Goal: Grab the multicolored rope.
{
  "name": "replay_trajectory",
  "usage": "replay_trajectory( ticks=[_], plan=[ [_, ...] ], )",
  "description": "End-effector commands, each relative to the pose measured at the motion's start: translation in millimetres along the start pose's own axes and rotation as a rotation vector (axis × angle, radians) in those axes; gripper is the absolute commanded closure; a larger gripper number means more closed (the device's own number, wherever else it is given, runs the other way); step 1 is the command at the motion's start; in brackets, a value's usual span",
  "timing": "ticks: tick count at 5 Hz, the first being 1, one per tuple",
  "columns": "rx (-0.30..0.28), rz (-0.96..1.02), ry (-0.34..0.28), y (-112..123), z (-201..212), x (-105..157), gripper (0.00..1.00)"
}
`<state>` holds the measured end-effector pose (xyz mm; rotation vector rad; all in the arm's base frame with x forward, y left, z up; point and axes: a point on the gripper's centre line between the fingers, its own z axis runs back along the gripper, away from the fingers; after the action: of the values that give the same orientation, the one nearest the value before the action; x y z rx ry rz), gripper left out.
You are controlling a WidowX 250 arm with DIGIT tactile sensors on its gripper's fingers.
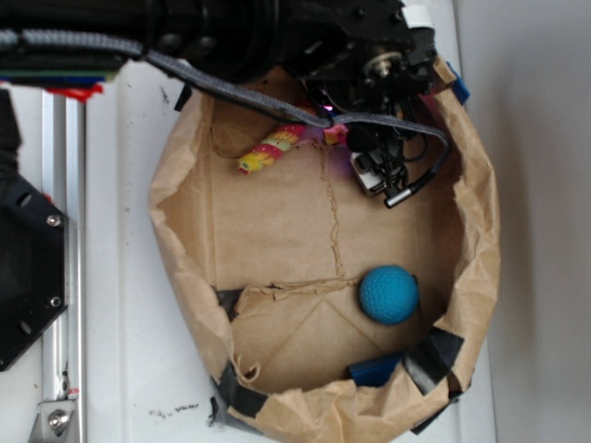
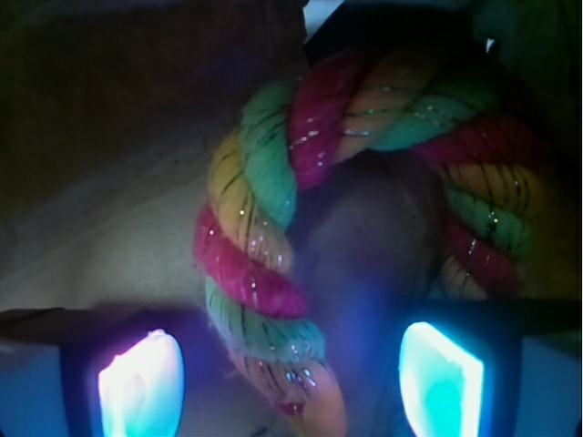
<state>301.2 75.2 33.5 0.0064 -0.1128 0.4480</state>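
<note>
- My claw (image 1: 343, 129) sits low in the far part of the paper bag (image 1: 476, 240), near its far rim, with my dark arm (image 1: 231, 37) reaching in from the far left corner of the outside view.
- In the wrist view my two fingertips (image 2: 141, 382) glow pale blue at the bottom edge, well apart from each other, so my claw is spread wide.
- The rope (image 2: 264, 228) runs between those fingertips: one end passes down between them, nearer the left tip than the right.
- I cannot tell whether either fingertip touches the rope.
- Above that, the rope bends over in an arch, its red, yellow and green strands twisted together, and the other leg comes down toward the right fingertip.
- In the outside view the rope (image 1: 270, 150) lies on the bag's floor near the far rim; one end sticks out to the left of my claw, and most of the rest is hidden under the claw and a grey cable (image 1: 222, 88).
- The teal ball (image 1: 388, 294) rests on the bag's floor toward the near right, well apart from the rope and my claw.
- The bag stands on a white worktop (image 1: 120, 277), its rim rolled down and patched with black tape (image 1: 434, 355) at the near edge.
</note>
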Motion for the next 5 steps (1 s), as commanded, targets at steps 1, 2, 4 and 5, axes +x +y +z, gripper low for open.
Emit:
replay_trajectory(
  ticks=[1,2,4,5],
  plan=[
    [-0.013,0.013,-0.027,-4,12,11,1.00],
    [-0.027,0.011,-0.026,-5,13,13,1.00],
    [-0.041,0.024,-0.029,-3,14,14,1.00],
    [-0.046,0.034,-0.043,3,29,10,1.00]
  ],
)
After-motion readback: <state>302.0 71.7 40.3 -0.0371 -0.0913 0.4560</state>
